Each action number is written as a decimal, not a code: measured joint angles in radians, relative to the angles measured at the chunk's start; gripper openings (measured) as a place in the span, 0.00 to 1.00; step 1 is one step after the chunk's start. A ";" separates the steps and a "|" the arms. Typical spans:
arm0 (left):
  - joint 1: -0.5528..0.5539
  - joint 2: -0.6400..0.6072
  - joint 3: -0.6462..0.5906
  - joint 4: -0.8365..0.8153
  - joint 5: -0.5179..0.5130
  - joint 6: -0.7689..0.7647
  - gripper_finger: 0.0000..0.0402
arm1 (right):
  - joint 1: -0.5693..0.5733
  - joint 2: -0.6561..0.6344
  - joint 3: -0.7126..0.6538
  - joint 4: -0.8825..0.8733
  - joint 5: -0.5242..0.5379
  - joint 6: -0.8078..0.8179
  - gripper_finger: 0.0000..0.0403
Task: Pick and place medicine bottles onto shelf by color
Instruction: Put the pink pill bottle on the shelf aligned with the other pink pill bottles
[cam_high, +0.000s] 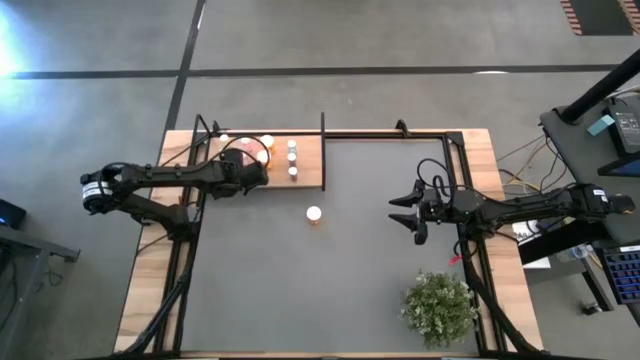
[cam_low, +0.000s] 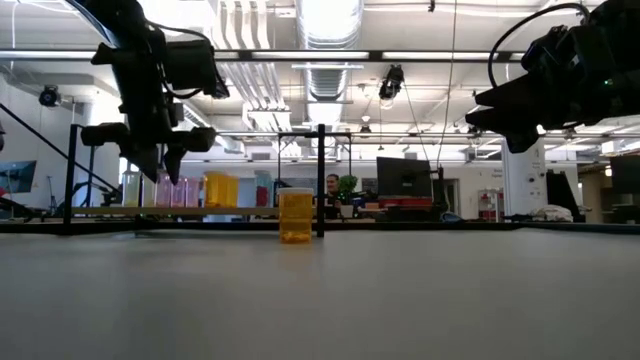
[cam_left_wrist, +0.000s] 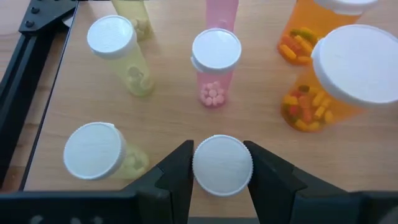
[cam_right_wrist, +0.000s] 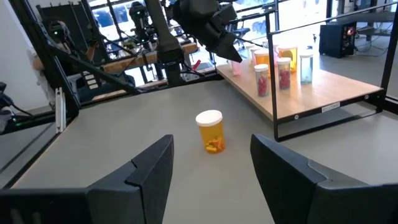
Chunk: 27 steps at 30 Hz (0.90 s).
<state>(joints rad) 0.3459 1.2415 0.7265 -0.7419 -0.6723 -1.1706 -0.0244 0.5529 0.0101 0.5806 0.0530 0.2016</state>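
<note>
Left gripper (cam_left_wrist: 221, 177) over shelf (cam_high: 310, 165), fingers either side of a white-capped bottle (cam_left_wrist: 222, 165) standing among pink, yellow, orange ones; grip not confirmed. Lone orange bottle (cam_high: 314, 213) on table (cam_high: 330, 290), mid. Right gripper (cam_right_wrist: 211, 168) open, hovering near plant (cam_high: 440, 308)

Lone bottle (cam_high: 314, 213) beside shelf (cam_high: 306, 160)

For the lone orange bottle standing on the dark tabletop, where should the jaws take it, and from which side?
Probably around the white cap or just under it, coming from above. The orange bottle stands upright and alone on the tabletop, clear on every side. The right gripper, jaws open, waits nearest and faces it; the left gripper is over the shelf.
</note>
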 joint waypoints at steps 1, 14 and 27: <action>0.000 0.000 0.000 0.000 0.000 0.000 0.29 | 0.000 0.000 0.000 0.000 0.000 0.000 0.50; 0.017 0.000 -0.004 0.001 -0.011 0.008 0.29 | 0.000 0.000 0.000 0.000 0.000 0.000 0.50; 0.016 -0.001 -0.009 0.001 -0.011 0.008 0.43 | 0.000 0.000 0.000 0.000 0.000 0.000 0.50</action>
<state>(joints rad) 0.3618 1.2408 0.7175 -0.7410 -0.6836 -1.1625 -0.0242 0.5532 0.0101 0.5806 0.0532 0.2016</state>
